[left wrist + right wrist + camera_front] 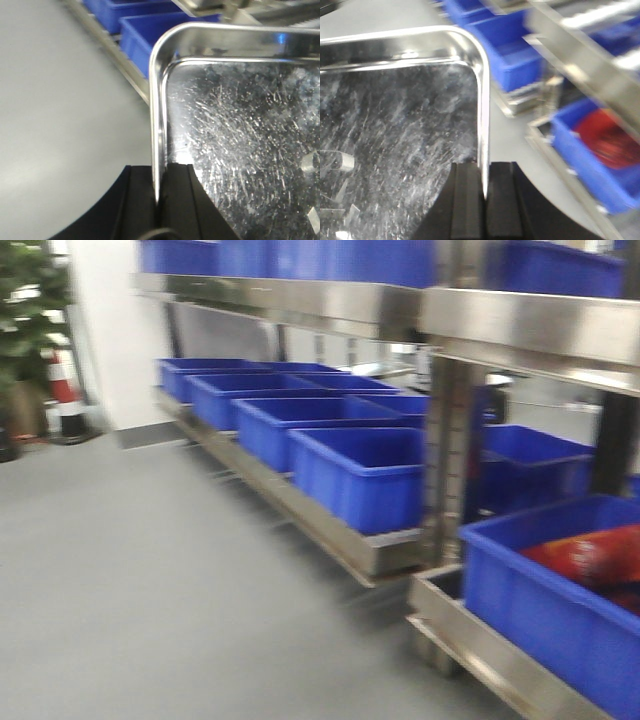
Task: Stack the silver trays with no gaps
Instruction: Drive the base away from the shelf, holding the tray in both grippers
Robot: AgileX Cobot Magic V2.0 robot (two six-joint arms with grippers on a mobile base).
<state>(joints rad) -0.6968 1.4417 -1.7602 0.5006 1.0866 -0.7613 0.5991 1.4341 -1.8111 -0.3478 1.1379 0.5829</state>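
A silver tray (240,125) with a scratched shiny bottom fills the left wrist view. My left gripper (159,172) is shut on its left rim, one black finger inside and one outside. The same tray (395,130) fills the right wrist view. My right gripper (484,170) is shut on its right rim. The tray hangs in the air above the grey floor. No tray and no gripper shows in the front view. No other tray is in view.
A steel shelf rack (360,540) runs along the right, holding a row of blue plastic bins (360,475). One bin (560,590) holds something red (590,555). Grey floor (130,570) lies to the left. A potted plant (30,330) and a striped cone (65,390) stand far left.
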